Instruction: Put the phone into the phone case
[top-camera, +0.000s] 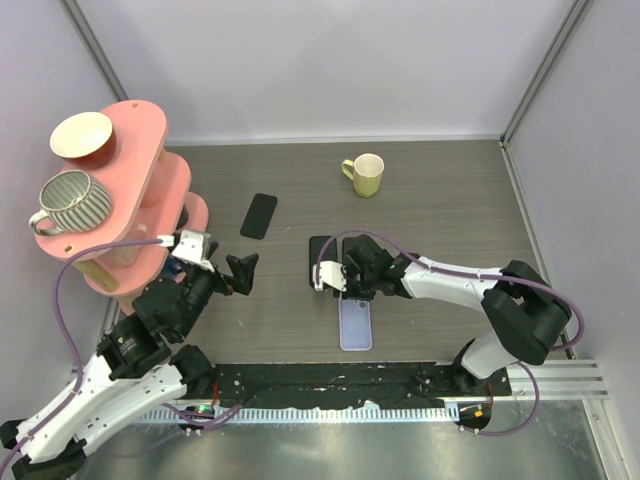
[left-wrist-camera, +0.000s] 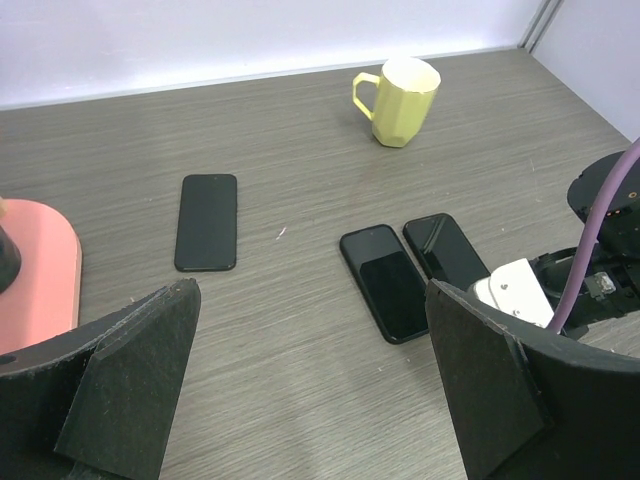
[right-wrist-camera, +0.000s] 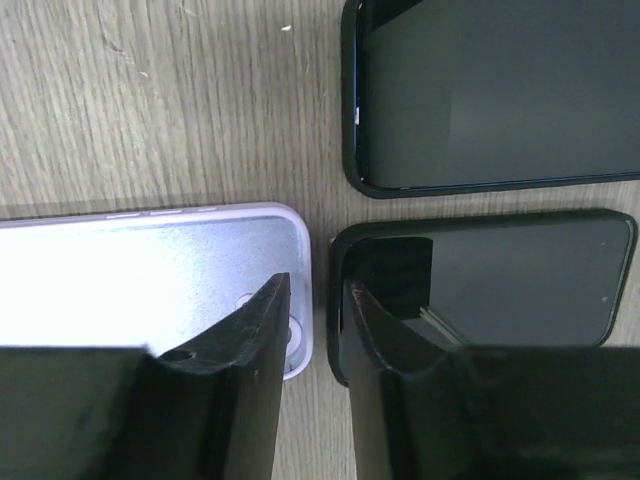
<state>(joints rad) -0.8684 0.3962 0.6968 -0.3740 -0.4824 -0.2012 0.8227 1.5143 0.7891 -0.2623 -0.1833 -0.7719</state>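
Note:
A lavender phone (right-wrist-camera: 150, 265) case lies open side up, its camera holes near my right finger; in the top view it (top-camera: 355, 325) lies near the front edge. A black phone lies screen up, end to end with it. A second black phone-shaped piece (right-wrist-camera: 490, 100) lies beside the black phone, also seen from above (top-camera: 320, 262). My right gripper (right-wrist-camera: 312, 292) hangs low over the gap between lavender case and phone, jaws a narrow gap apart, holding nothing; from above it (top-camera: 335, 278) covers the phone. My left gripper (top-camera: 243, 272) is open and empty, left of these.
Another black phone (top-camera: 259, 215) lies further back on the table, also in the left wrist view (left-wrist-camera: 207, 221). A yellow mug (top-camera: 365, 175) stands at the back. A pink rack (top-camera: 150, 150) with cups stands at the left.

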